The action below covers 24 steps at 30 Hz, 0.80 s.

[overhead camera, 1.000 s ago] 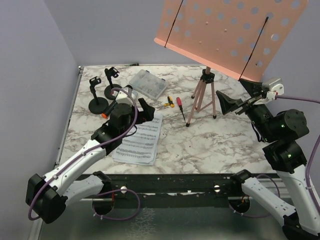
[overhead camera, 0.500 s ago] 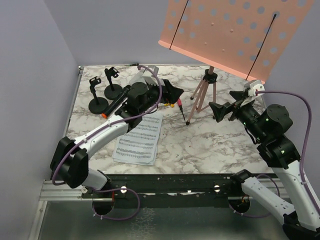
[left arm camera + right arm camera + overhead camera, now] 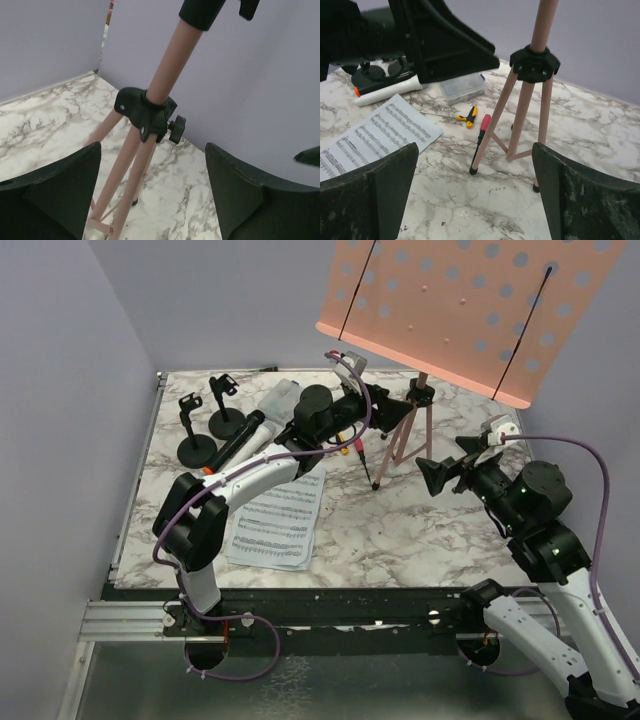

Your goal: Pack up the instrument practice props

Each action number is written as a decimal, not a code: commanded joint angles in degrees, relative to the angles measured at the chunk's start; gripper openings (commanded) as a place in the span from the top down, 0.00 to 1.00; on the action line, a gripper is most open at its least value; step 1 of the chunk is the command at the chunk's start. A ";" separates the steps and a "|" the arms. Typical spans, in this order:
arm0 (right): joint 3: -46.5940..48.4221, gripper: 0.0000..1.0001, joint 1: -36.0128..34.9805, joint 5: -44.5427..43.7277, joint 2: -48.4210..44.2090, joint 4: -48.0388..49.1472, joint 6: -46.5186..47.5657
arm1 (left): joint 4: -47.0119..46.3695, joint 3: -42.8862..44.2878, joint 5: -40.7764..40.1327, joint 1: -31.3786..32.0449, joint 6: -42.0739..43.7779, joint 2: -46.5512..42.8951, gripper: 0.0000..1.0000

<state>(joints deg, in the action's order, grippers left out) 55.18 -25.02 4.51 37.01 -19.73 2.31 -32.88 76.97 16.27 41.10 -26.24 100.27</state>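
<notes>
No words, labels or numbers can be read; the sheet-music pages [image 3: 277,523] show only printed staves, too small to make out.

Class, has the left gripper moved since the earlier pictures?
Yes. The left gripper swung rightward, from over the sheet music to beside the pink tripod.

The marble counter [image 3: 430,530] fills the middle of the top view. At upper left stand two round-based mic holders [image 3: 196,448] — a microphone [image 3: 240,438] lies just right of them. Sheet-music pages [image 3: 278,522] lie at lower left. Toward the upper middle sit a clear box [image 3: 280,400], two small screwdrivers [image 3: 468,116] and the pink tripod [image 3: 396,440].
</notes>
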 commanded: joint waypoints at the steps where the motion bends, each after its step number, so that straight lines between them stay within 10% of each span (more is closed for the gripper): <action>1: -7.42 0.00 -0.12 -0.89 -0.85 7.24 -3.43 | -5.22 5.15 3.04 -0.15 1.69 2.55 0.16; 14: -25.28 0.07 -0.12 -12.22 5.16 38.85 -21.26 | -9.94 9.83 4.92 -0.56 3.91 6.51 0.32; 24: -25.89 0.15 -0.09 -17.42 7.82 43.36 -30.38 | -10.97 14.40 6.24 0.13 2.67 10.11 0.35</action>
<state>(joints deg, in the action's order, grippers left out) 29.34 -25.06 -8.23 44.86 19.64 -22.57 -42.17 87.92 20.45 40.86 -22.79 108.14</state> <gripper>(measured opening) 0.866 0.656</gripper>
